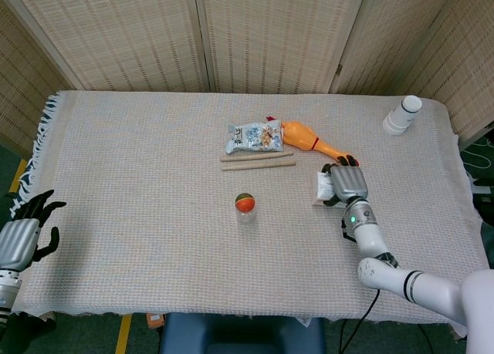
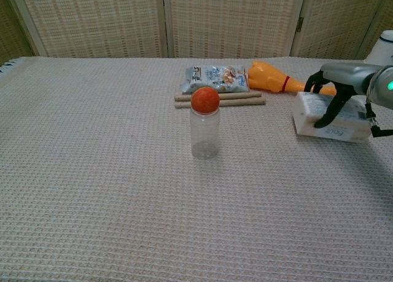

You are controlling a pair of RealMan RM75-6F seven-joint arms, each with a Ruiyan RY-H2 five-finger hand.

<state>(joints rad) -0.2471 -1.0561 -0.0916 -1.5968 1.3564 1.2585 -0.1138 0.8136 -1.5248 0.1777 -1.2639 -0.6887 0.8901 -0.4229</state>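
Right hand (image 2: 336, 90) clamped on white packet (image 2: 325, 117), fingers curled over its top and near face; packet at right side of desk (image 1: 139, 184), one end tilted up off the cloth; orange rubber chicken (image 1: 312, 141) just behind it. Left hand (image 1: 23, 234) at desk's near left edge, holding nothing, fingers spread. Clear bottle (image 2: 204, 131) with orange ball (image 2: 205, 100) on top stands mid-desk; snack bag (image 1: 253, 136) and two sticks (image 1: 257, 162) behind; white cup (image 1: 402, 115) far right.

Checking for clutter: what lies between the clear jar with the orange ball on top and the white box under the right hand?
Only bare woven cloth lies between jar and white box; both views show it.
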